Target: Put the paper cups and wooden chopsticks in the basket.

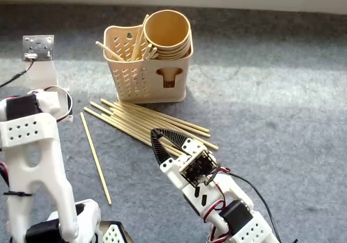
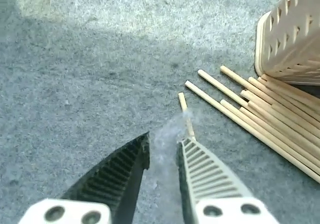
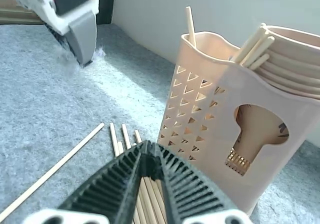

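Note:
The cream basket point(image 1: 147, 77) stands at the back and holds stacked paper cups point(image 1: 167, 32) and a few chopsticks point(image 1: 135, 46). A bundle of wooden chopsticks point(image 1: 146, 121) lies on the carpet in front of it. One single chopstick point(image 1: 95, 157) lies apart to the left. My right gripper point(image 1: 158, 140) hovers over the near side of the bundle, its black fingers point(image 3: 125, 179) shut tip to tip. My left gripper point(image 2: 165, 141) is part open well above the carpet, the single chopstick's end point(image 2: 185, 111) beside its white finger point(image 2: 200, 169). Nothing sits between its fingers.
The grey carpet point(image 1: 271, 102) lies open to the right of the basket. The left arm's white body point(image 1: 32, 140) fills the near left corner. A finger of the left gripper point(image 3: 84, 39) hangs in the right wrist view, left of the basket point(image 3: 215, 114).

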You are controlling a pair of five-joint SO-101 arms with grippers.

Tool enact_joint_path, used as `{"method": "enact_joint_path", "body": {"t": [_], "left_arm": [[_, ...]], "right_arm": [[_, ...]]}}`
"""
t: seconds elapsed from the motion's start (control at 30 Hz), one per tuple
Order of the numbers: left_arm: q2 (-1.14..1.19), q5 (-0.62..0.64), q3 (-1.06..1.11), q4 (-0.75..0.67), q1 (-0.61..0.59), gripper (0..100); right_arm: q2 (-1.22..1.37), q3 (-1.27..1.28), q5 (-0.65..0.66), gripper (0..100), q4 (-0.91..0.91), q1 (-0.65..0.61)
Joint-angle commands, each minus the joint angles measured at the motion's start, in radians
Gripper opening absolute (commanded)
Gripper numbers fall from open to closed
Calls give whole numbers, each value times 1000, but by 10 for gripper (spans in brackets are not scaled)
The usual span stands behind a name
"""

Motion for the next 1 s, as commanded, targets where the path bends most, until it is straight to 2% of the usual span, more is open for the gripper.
{"method": "enact_joint_path", "body": {"t": [0.0, 0.27, 0.5, 0.63, 0.73, 0.97], "left_arm": [[-4, 8, 88, -106, -7, 102], [-1, 57, 286, -296, -5, 102], [30, 103, 331, -345, 22, 102], [176, 123, 266, -347, 54, 99], [297, 219, 174, -347, 39, 101], [541, 226, 1, -347, 38, 101]], "right_arm": [[-12, 93, 14, 5, 4, -10], [-12, 93, 14, 5, 4, -10], [-12, 93, 14, 5, 5, -10], [-12, 93, 14, 5, 5, -10], [-12, 93, 14, 5, 5, -10], [-12, 93, 14, 5, 5, -10]]}}
